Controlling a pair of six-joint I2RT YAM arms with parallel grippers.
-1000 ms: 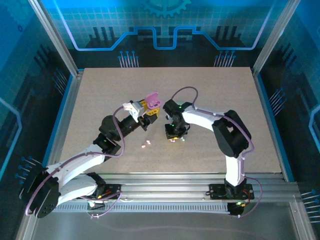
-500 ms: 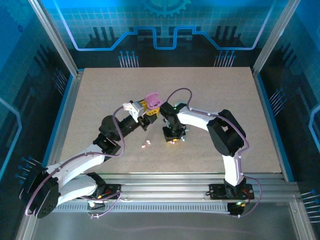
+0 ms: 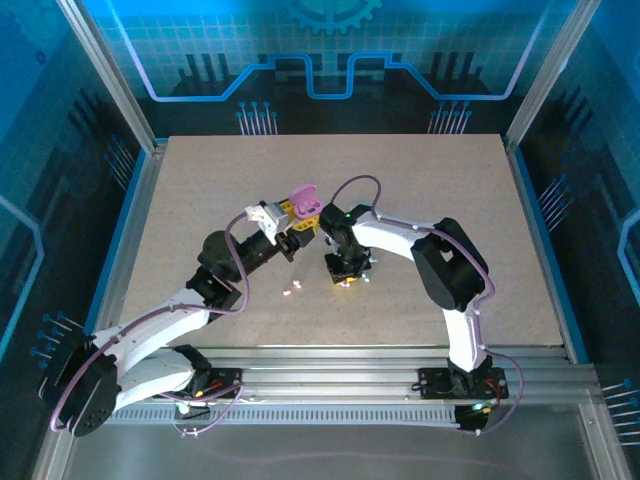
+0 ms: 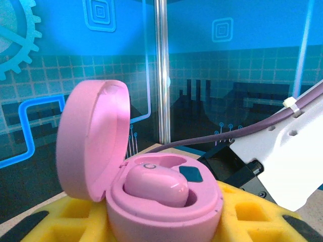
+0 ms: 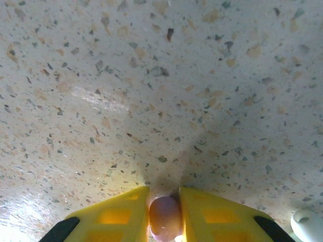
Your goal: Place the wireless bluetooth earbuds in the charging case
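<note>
While bent inward over the middle of the speckled surface (image 3: 450, 200), clamps the left tool (image 3: 300, 216) on an open pink case (image 4: 151, 212), with yellow pads (image 4: 252, 219) pressed against both sides of its base. Holds that case upright, lid tipped back to the left in the left wrist view. Carries one pink earbud (image 4: 156, 186) seated in a well of the case, beside a small dark patch on the inner face. Closes the right tool (image 5: 164, 214) on a second earbud (image 5: 164, 224), also pink, pinched between two yellow fingertips low over the surface; cannot tell whether touching it. From above, sets the right tool near the case, a little to its right and closer to the arm bases. Shows a small whitish round piece (image 5: 305, 222) on the surface just beside the right tool, and two tiny pinkish earbuds (image 3: 293, 289) lying loose nearby, apart from both tools.
</note>
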